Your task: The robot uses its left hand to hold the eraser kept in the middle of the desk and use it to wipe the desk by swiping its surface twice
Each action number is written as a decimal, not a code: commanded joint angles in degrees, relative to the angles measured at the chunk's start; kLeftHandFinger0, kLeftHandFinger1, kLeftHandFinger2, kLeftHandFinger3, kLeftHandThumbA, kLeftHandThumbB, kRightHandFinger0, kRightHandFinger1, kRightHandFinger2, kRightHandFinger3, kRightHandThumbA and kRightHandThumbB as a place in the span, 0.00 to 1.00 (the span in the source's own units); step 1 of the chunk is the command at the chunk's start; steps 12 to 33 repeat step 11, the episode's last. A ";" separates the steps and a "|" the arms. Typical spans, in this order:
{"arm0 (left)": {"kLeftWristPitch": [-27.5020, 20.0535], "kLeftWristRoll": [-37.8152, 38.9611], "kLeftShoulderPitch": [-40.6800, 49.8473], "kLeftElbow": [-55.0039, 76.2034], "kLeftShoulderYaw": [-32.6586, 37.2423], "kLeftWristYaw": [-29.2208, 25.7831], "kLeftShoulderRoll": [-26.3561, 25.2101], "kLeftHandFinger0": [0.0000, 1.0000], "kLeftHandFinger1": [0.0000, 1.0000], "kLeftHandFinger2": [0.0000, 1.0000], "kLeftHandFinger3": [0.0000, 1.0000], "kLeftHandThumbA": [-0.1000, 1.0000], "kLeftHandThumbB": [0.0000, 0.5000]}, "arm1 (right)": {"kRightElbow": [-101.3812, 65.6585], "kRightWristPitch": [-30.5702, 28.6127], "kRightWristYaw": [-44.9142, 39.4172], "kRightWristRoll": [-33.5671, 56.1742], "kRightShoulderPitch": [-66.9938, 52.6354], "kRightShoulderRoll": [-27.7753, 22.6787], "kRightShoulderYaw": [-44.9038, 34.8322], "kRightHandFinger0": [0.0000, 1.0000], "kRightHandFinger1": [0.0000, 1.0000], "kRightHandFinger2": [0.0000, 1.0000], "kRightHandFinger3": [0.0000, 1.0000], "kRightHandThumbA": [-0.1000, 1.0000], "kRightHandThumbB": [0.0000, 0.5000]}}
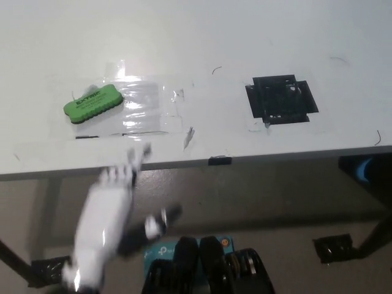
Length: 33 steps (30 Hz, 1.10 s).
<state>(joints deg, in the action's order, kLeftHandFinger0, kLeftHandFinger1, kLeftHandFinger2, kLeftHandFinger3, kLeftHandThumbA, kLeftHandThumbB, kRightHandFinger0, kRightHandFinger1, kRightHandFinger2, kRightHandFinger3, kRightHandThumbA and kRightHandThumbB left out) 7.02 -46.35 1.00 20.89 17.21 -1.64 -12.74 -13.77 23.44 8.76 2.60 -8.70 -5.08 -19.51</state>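
Observation:
The green eraser [92, 105] lies flat on the white desk [202, 37], on the left part of a clear taped sheet [141, 107]. Nothing touches it. My white left hand [113, 214] is blurred on my side of the desk's front edge, well short of the eraser, its fingers spread and holding nothing. My right hand is not in view.
A black taped square [282, 99] sits on the desk's right half. A small black tab [219, 160] marks the front edge. Thin dark pen marks [217, 68] dot the surface. Floor and desk feet [334, 248] show below.

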 commanded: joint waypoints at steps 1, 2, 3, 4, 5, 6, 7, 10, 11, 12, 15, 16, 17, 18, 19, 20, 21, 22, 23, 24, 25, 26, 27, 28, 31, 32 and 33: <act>-6.22 1.47 4.98 -3.29 0.60 -6.04 2.14 1.00 1.00 1.00 1.00 1.00 0.64 | -0.83 -0.54 0.01 0.08 1.16 -0.84 -0.14 1.00 1.00 1.00 1.00 1.00 0.19; -7.22 3.23 5.43 -5.49 0.19 -6.51 2.77 1.00 1.00 1.00 1.00 1.00 0.60 | -0.84 -0.42 0.00 0.16 1.39 -0.96 -0.25 1.00 1.00 1.00 1.00 1.00 0.18; -8.17 4.88 5.74 -6.97 -0.46 -6.69 3.24 1.00 1.00 1.00 1.00 1.00 0.59 | -0.75 -0.46 -0.08 0.21 1.53 -0.95 -0.18 1.00 1.00 1.00 1.00 1.00 0.18; -8.90 6.67 5.97 -7.79 -1.08 -6.45 3.61 1.00 1.00 1.00 1.00 1.00 0.56 | -0.72 -0.42 -0.07 0.23 1.53 -0.81 -0.16 1.00 1.00 1.00 1.00 1.00 0.21; -11.73 10.64 6.18 -11.78 -2.09 -7.40 4.59 1.00 1.00 1.00 1.00 1.00 0.47 | -0.56 -0.77 -0.12 0.15 1.46 -0.85 -0.12 1.00 1.00 1.00 1.00 1.00 0.25; -12.58 11.98 6.50 -13.49 -2.31 -6.75 4.72 1.00 1.00 1.00 1.00 1.00 0.45 | -0.78 -0.53 -0.32 0.52 1.24 -0.75 -0.19 1.00 1.00 1.00 1.00 1.00 0.26; -13.60 13.29 6.22 -16.78 -2.71 -6.31 4.83 1.00 1.00 1.00 1.00 1.00 0.47 | -0.74 -0.69 -0.42 0.18 1.25 -0.93 0.11 1.00 1.00 1.00 1.00 1.00 0.25; -16.62 17.18 5.55 -22.93 -3.94 -5.54 5.60 1.00 1.00 1.00 1.00 1.00 0.46 | -0.83 -0.26 -0.24 -0.52 1.68 -1.17 0.51 1.00 1.00 1.00 1.00 1.00 0.27; -16.62 17.18 5.55 -22.93 -3.94 -5.54 5.60 1.00 1.00 1.00 1.00 1.00 0.46 | -0.83 -0.26 -0.24 -0.52 1.68 -1.17 0.51 1.00 1.00 1.00 1.00 1.00 0.27; -16.62 17.18 5.55 -22.93 -3.94 -5.54 5.60 1.00 1.00 1.00 1.00 1.00 0.46 | -0.83 -0.26 -0.24 -0.52 1.68 -1.17 0.51 1.00 1.00 1.00 1.00 1.00 0.27; -16.62 17.18 5.55 -22.93 -3.94 -5.54 5.60 1.00 1.00 1.00 1.00 1.00 0.46 | -0.83 -0.26 -0.24 -0.52 1.68 -1.17 0.51 1.00 1.00 1.00 1.00 1.00 0.27; -16.62 17.18 5.55 -22.93 -3.94 -5.54 5.60 1.00 1.00 1.00 1.00 1.00 0.46 | -0.83 -0.26 -0.24 -0.52 1.68 -1.17 0.51 1.00 1.00 1.00 1.00 1.00 0.27; -16.62 17.18 5.55 -22.93 -3.94 -5.54 5.60 1.00 1.00 1.00 1.00 1.00 0.46 | -0.83 -0.26 -0.24 -0.52 1.68 -1.17 0.51 1.00 1.00 1.00 1.00 1.00 0.27; -16.62 17.18 5.55 -22.93 -3.94 -5.54 5.60 1.00 1.00 1.00 1.00 1.00 0.46 | -0.83 -0.26 -0.24 -0.52 1.68 -1.17 0.51 1.00 1.00 1.00 1.00 1.00 0.27; -16.62 17.18 5.55 -22.93 -3.94 -5.54 5.60 1.00 1.00 1.00 1.00 1.00 0.46 | -0.83 -0.26 -0.24 -0.52 1.68 -1.17 0.51 1.00 1.00 1.00 1.00 1.00 0.27; -16.62 17.18 5.55 -22.93 -3.94 -5.54 5.60 1.00 1.00 1.00 1.00 1.00 0.46 | -0.83 -0.26 -0.24 -0.52 1.68 -1.17 0.51 1.00 1.00 1.00 1.00 1.00 0.27; -16.62 17.18 5.55 -22.93 -3.94 -5.54 5.60 1.00 1.00 1.00 1.00 1.00 0.46 | -0.83 -0.26 -0.24 -0.52 1.68 -1.17 0.51 1.00 1.00 1.00 1.00 1.00 0.27; -16.62 17.18 5.55 -22.93 -3.94 -5.54 5.60 1.00 1.00 1.00 1.00 1.00 0.46 | -0.83 -0.26 -0.24 -0.52 1.68 -1.17 0.51 1.00 1.00 1.00 1.00 1.00 0.27; -16.62 17.18 5.55 -22.93 -3.94 -5.54 5.60 1.00 1.00 1.00 1.00 1.00 0.46 | -0.83 -0.26 -0.24 -0.52 1.68 -1.17 0.51 1.00 1.00 1.00 1.00 1.00 0.27; -16.62 17.18 5.55 -22.93 -3.94 -5.54 5.60 1.00 1.00 1.00 1.00 1.00 0.46 | -0.83 -0.26 -0.24 -0.52 1.68 -1.17 0.51 1.00 1.00 1.00 1.00 1.00 0.27; -16.62 17.18 5.55 -22.93 -3.94 -5.54 5.60 1.00 1.00 1.00 1.00 1.00 0.46 | -0.83 -0.26 -0.24 -0.52 1.68 -1.17 0.51 1.00 1.00 1.00 1.00 1.00 0.27; -16.62 17.18 5.55 -22.93 -3.94 -5.54 5.60 1.00 1.00 1.00 1.00 1.00 0.46 | -0.83 -0.26 -0.24 -0.52 1.68 -1.17 0.51 1.00 1.00 1.00 1.00 1.00 0.27; -16.62 17.18 5.55 -22.93 -3.94 -5.54 5.60 1.00 1.00 1.00 1.00 1.00 0.46 | -0.83 -0.26 -0.24 -0.52 1.68 -1.17 0.51 1.00 1.00 1.00 1.00 1.00 0.27; -16.62 17.18 5.55 -22.93 -3.94 -5.54 5.60 1.00 1.00 1.00 1.00 1.00 0.46 | -0.83 -0.26 -0.24 -0.52 1.68 -1.17 0.51 1.00 1.00 1.00 1.00 1.00 0.27; -16.62 17.18 5.55 -22.93 -3.94 -5.54 5.60 1.00 1.00 1.00 1.00 1.00 0.46 | -0.83 -0.26 -0.24 -0.52 1.68 -1.17 0.51 1.00 1.00 1.00 1.00 1.00 0.27; -16.62 17.18 5.55 -22.93 -3.94 -5.54 5.60 1.00 1.00 1.00 1.00 1.00 0.46 | -0.83 -0.26 -0.24 -0.52 1.68 -1.17 0.51 1.00 1.00 1.00 1.00 1.00 0.27; -16.62 17.18 5.55 -22.93 -3.94 -5.54 5.60 1.00 1.00 1.00 1.00 1.00 0.46 | -0.83 -0.26 -0.24 -0.52 1.68 -1.17 0.51 1.00 1.00 1.00 1.00 1.00 0.27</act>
